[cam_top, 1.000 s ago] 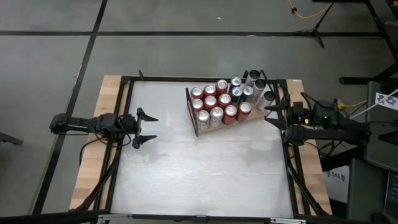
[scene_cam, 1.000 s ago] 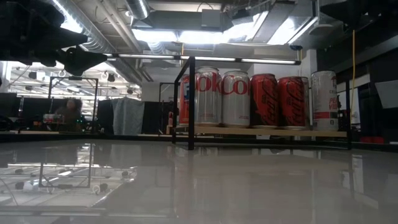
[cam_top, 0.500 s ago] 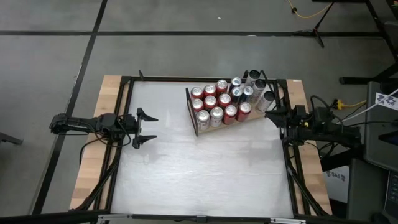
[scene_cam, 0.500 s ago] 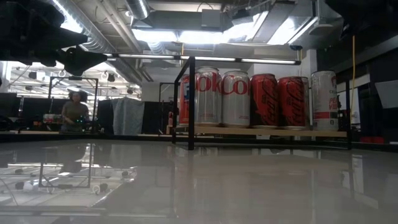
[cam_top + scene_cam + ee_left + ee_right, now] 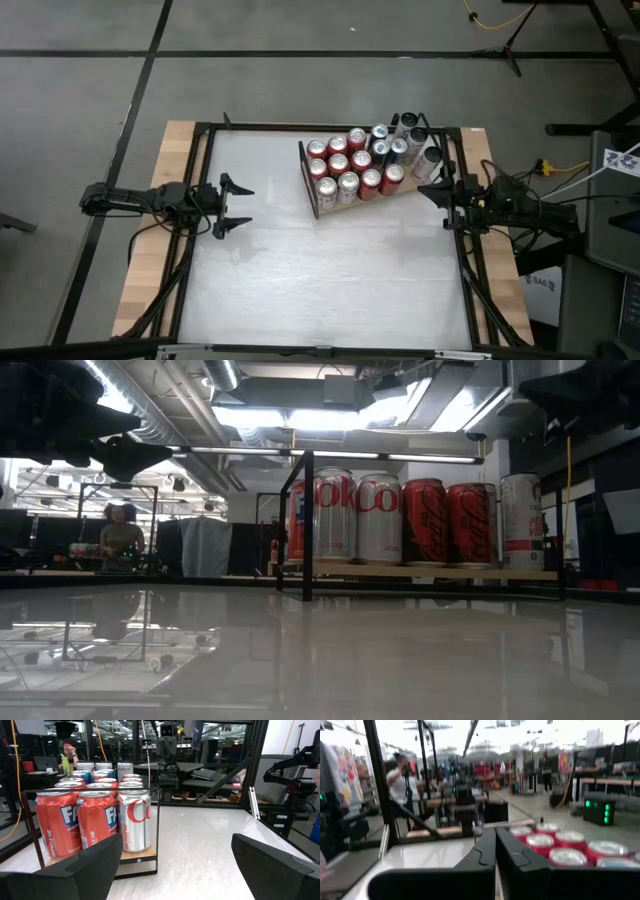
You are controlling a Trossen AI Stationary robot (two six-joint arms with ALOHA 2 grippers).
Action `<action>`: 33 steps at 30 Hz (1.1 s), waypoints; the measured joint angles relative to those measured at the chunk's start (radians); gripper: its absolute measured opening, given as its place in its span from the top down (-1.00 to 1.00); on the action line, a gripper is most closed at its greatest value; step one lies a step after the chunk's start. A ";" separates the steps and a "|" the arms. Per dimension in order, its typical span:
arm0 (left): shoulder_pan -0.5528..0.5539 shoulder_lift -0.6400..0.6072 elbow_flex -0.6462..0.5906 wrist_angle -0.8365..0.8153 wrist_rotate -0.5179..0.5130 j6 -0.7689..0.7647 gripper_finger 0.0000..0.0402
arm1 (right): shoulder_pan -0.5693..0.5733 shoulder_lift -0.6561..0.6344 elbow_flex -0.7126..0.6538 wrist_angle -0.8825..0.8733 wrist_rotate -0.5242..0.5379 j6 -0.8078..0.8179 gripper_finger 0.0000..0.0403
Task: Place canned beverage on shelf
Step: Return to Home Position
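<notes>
Since a second earlier, the right gripper (image 5: 425, 190) had brought its two fingers, spread back then, together into a single point. Its arm had shifted slightly over the table's right edge, and the left gripper (image 5: 243, 207) had not moved. The right gripper lay closed on nothing, near the end of the shelf (image 5: 345, 205) opposite the rail (image 5: 308, 180), apart from the cans (image 5: 360, 160). Its wrist camera showed both dark fingers pressed side by side. The left gripper sat at the left side of the white table (image 5: 330, 290), well apart from the shelf, its two fingers spread wide and empty.

One shelf stood angled in the far right part of the table, its dark rail on the short edge facing the left arm. From above, about sixteen can tops could be counted on or just beside the board. Ten were red or silver, three were blue, and three dark ones stood at the far right corner, though whether those last stood on the board could not be told. From table height six cans showed in one row: one mostly hidden behind the rail, two silver, two red, and one pale can at the end. The left wrist camera showed three in its nearest row, two red and one silver, all upright. More than one person (image 5: 122, 538) stood in the room beyond.
</notes>
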 joint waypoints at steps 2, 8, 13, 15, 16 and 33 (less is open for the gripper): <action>0.000 0.000 0.000 0.000 0.000 0.000 -0.83 | 0.000 0.000 0.000 -0.030 0.000 0.000 0.99; 0.000 0.000 0.000 0.000 0.000 0.000 -0.83 | 0.000 0.000 0.000 -0.115 0.017 0.000 1.00; 0.000 0.000 0.000 0.000 0.000 0.000 -0.83 | 0.000 0.000 0.000 -0.202 0.017 -0.005 1.00; 0.000 0.000 0.000 0.000 0.000 0.000 -0.83 | 0.000 0.000 0.000 -0.234 0.016 -0.016 1.00; 0.000 0.000 0.000 0.000 0.000 0.000 -0.83 | 0.000 0.001 -0.003 -0.233 0.016 -0.018 1.00; 0.000 0.000 0.000 0.000 0.000 0.000 -0.83 | 0.000 0.001 -0.224 0.090 0.018 -0.001 1.00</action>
